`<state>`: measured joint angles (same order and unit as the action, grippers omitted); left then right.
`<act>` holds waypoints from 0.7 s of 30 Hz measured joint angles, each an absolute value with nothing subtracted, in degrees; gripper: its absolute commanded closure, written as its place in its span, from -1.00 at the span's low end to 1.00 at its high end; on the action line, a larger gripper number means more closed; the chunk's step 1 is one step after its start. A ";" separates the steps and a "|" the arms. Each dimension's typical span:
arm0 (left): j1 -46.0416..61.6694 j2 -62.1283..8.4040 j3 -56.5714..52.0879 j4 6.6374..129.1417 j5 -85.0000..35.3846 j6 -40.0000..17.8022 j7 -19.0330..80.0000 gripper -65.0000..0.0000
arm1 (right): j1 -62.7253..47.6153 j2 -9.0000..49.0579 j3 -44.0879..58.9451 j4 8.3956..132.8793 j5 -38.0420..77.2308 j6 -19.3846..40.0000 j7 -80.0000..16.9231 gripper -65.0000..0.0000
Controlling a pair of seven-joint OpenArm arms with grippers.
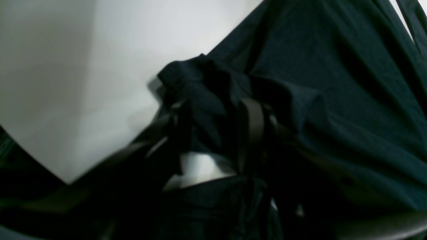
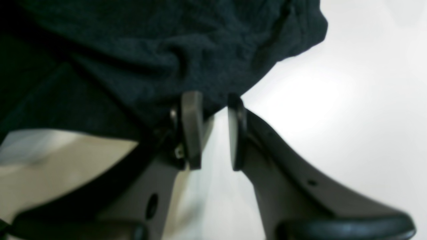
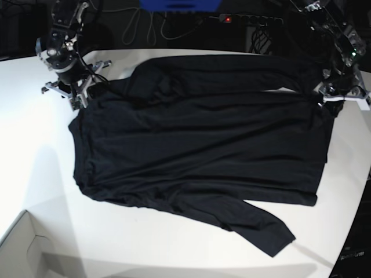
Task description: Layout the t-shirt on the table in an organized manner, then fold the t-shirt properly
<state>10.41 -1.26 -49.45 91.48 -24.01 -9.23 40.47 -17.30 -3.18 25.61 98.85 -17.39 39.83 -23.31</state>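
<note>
So the t-shirt (image 3: 197, 145) is spread out pretty flat on the table (image 3: 35, 174), covering most of the middle of it in the base view. Its long axis runs roughly 9 to 3 o'clock across that view: the narrower, bunched end sits over at 9 o'clock and the straight edge at 3 o'clock. One sleeve (image 3: 255, 226) trails off toward 5 o'clock, ending near the table's front edge, and the other sleeve (image 3: 232, 66) lies along the top, toward 12 to 2 o'clock. Lots of shallow wrinkles run along the body, mostly following that same left-right line.

My right gripper (image 2: 213, 131) is up at the 10 o'clock corner of the base view, right at the edge of the cloth. From its wrist view my fingers (image 2: 191, 130) stand apart with bare white table showing between them; the fabric hangs just past the tips, and I can't tell whether it's touching them.

My left gripper (image 1: 217, 133) is over at the 2 o'clock corner, by the straight edge. In its wrist view the fingers (image 1: 250, 126) are spread, with a rumpled fold of the shirt sitting between and over them. Too dark and blurry there to say whether they're actually pinching it.

A pale box corner (image 3: 23, 249) pokes in at 7 o'clock, well apart from the shirt.
</note>
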 measured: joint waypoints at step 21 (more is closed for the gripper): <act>8.54 -1.72 -49.74 85.80 -23.81 -9.21 40.05 0.33 | -17.37 -3.18 25.61 98.85 -17.39 39.83 -23.31 0.56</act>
